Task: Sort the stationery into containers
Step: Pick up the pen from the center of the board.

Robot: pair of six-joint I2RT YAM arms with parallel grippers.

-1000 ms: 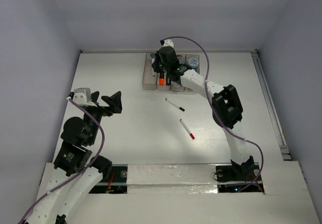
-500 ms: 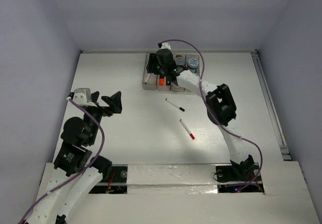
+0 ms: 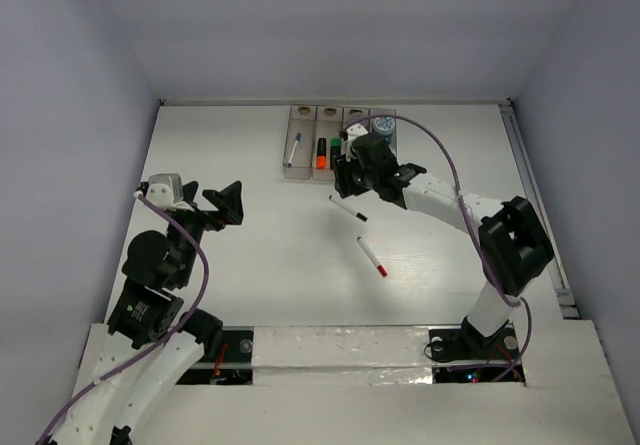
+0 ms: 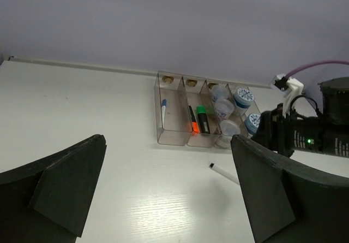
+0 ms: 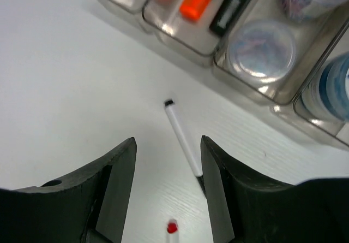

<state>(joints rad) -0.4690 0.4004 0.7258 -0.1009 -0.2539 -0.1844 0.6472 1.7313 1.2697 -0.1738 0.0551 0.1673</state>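
The row of translucent bins [image 3: 298, 174] stands at the back middle of the table. The leftmost bin holds the blue-capped pen [image 3: 292, 150]. The second holds the orange-tipped highlighter [image 3: 321, 155] and the green-tipped highlighter [image 3: 335, 147]. The right bins hold blue-white rolls [image 5: 260, 49]. The black-capped pen [image 3: 348, 208] and the red-capped pen [image 3: 372, 257] lie on the table. My right gripper [image 5: 166, 188] is open and empty, low over the black-capped pen [image 5: 182, 142], which lies between its fingers. My left gripper [image 4: 169, 199] is open and empty at the left.
The right arm [image 3: 450, 200] reaches across the table's right half. A rail [image 3: 535, 205] runs along the right edge. Walls close the back and both sides.
My right gripper has drawn back from over the bins to above the black-capped pen. The blue-capped pen now shows in the leftmost bin. The left arm has not moved.
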